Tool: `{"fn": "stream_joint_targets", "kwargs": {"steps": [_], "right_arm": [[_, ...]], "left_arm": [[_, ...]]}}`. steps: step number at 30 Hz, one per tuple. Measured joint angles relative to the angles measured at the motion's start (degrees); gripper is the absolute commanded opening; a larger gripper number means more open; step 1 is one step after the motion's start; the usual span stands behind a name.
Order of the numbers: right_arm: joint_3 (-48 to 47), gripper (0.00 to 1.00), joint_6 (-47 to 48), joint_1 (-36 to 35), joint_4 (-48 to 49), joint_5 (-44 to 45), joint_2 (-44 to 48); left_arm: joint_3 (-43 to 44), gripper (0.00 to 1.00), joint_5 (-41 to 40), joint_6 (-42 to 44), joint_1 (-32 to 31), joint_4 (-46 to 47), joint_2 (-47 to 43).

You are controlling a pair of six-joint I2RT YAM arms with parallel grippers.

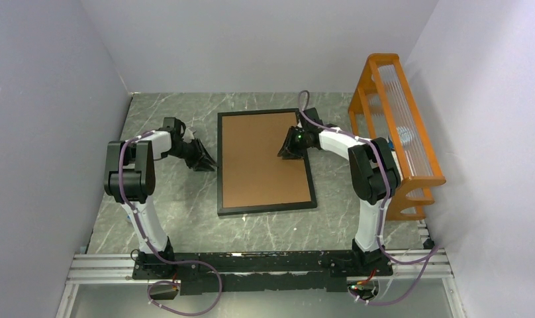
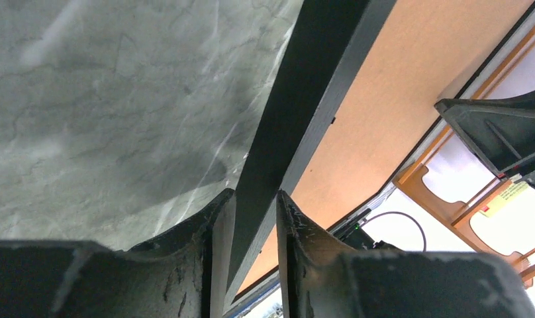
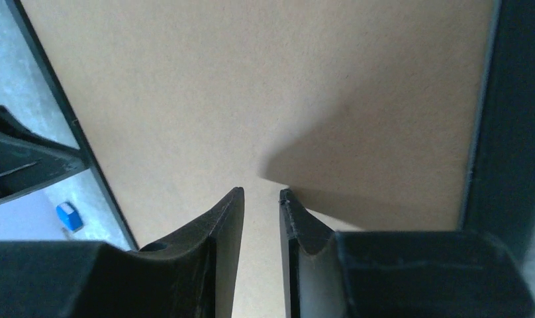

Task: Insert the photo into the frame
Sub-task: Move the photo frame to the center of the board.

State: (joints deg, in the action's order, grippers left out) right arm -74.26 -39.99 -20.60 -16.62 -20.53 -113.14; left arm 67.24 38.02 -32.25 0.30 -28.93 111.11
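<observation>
The left gripper (image 2: 255, 199) has its jaws partly open at the left rail of the frame (image 1: 265, 208), which lies flat on the worktop (image 1: 185, 218). Over the brown backing board (image 1: 258, 162) inside the frame, the right gripper (image 3: 261, 192) holds its jaws slightly apart, empty. An orange rack (image 1: 420, 180) stands right of the frame.

From above and behind the arm bases, looks steeply down, far enough back to take in the whole table (image 1: 185, 218) and frame (image 1: 268, 208). From the left wrist, peers past its own fingers (image 2: 185, 265) along the frame's left rail, very near, toward the right gripper (image 2: 500, 132). From the right wrist, faces the backing board (image 3: 251, 86) close up, with the left gripper (image 3: 20, 162) at the edge. Shares frame and board across all three.
</observation>
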Motion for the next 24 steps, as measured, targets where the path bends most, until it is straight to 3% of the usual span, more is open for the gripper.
{"fn": "stream_joint_targets", "kwargs": {"steps": [7, 24], "right_arm": [[-6.7, 0.37, 4.2, -0.1, -4.4, 4.2, -0.2], [-18.1, 0.45, 6.6, -10.6, -7.0, 4.6, -7.4]], "left_arm": [[2.4, 0.37, 0.9, 0.7, 0.0, 0.3, 0.2], [4.0, 0.04, 7.9, 4.1, -3.2, 4.5, 4.9]]}}
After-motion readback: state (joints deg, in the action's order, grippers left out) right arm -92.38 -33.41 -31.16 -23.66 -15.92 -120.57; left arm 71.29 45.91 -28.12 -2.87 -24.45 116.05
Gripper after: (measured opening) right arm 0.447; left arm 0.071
